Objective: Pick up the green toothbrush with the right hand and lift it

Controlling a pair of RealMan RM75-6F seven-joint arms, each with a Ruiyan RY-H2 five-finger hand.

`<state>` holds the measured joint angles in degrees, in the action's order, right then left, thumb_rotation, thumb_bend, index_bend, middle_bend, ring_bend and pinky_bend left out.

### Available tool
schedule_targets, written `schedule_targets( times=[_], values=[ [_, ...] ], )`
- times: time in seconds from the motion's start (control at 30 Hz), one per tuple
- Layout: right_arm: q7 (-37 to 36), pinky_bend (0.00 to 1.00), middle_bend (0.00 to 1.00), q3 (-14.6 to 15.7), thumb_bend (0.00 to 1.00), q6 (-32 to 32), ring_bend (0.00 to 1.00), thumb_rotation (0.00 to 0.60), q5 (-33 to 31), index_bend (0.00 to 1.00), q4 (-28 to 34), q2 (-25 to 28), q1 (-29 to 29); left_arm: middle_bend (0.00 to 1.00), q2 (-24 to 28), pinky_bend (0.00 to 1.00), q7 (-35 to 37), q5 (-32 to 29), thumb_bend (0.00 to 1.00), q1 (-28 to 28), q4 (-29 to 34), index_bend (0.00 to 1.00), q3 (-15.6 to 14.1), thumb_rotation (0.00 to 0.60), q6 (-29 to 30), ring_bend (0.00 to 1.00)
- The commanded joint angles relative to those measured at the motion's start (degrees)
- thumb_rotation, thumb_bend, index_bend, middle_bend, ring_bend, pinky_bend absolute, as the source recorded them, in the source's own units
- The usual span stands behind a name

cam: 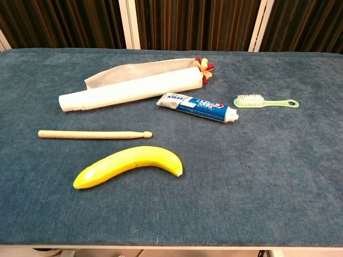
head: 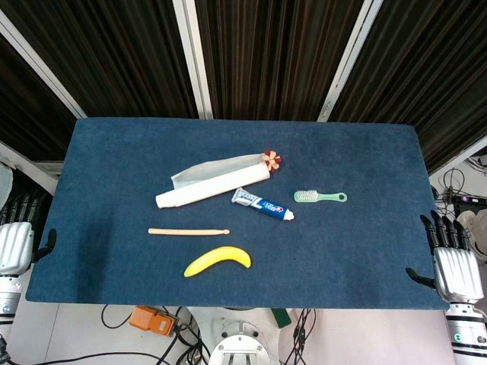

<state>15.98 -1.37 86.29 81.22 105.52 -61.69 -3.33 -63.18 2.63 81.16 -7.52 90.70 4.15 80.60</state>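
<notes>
The green toothbrush (head: 320, 197) lies flat on the blue table, right of centre, bristles to the left and handle loop to the right; the chest view shows the toothbrush (cam: 265, 101) at the upper right. My right hand (head: 454, 262) hangs off the table's right edge, fingers apart, holding nothing, well away from the brush. My left hand (head: 17, 236) sits off the left edge, likewise empty with fingers apart. Neither hand appears in the chest view.
A toothpaste tube (head: 262, 204) lies just left of the brush. A rolled white sheet with a red-yellow bow (head: 213, 186), a wooden stick (head: 188, 230) and a yellow banana (head: 218, 260) lie further left. The blue table (head: 365, 258) ends near both hands.
</notes>
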Motion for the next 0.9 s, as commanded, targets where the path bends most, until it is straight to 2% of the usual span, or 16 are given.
schedule_targets(
  times=[0.03,0.37,0.47,0.6,0.8,0.9],
  values=[
    [-0.39,0.00,0.03,0.03,0.22,-0.18,0.01,0.600,0.85,0.08,-0.15,0.22,-0.03,0.00,0.02,0.00,-0.10,-0.11,0.44,0.02,0.08,0.07,0.01,0.600,0.00,0.00],
    [-4.41,0.00,0.03,-0.22,0.22,0.15,0.00,0.600,6.54,0.13,-6.12,-2.42,-1.17,0.00,0.11,0.00,-0.53,-0.57,0.44,0.31,0.75,0.07,-0.04,0.600,0.17,0.00],
    [-8.78,0.00,0.03,0.08,0.22,-4.57,0.00,0.600,7.09,0.15,-8.13,-2.40,-3.64,0.00,0.15,0.00,-0.26,-0.86,0.44,0.54,1.13,0.07,-0.01,0.600,0.32,0.00],
    [-12.79,0.00,0.03,-1.71,0.24,-13.14,0.00,0.600,5.35,0.21,-11.93,-2.81,-9.13,0.00,0.34,0.00,0.37,-0.22,0.44,0.71,1.31,0.07,-0.23,0.600,0.65,0.00],
    [-12.34,0.00,0.03,-7.00,0.35,-23.71,0.01,0.600,-0.58,0.30,-19.40,-7.34,-17.90,0.00,0.51,0.00,1.03,-0.35,0.44,0.75,1.57,0.07,-0.26,0.600,0.42,0.00],
    [-12.12,0.00,0.03,-8.65,0.37,-27.80,0.01,0.600,-3.14,0.33,-24.33,-10.88,-21.52,0.00,0.63,0.00,1.04,-0.77,0.44,0.85,1.71,0.07,-0.15,0.600,0.38,0.00]
  ],
)
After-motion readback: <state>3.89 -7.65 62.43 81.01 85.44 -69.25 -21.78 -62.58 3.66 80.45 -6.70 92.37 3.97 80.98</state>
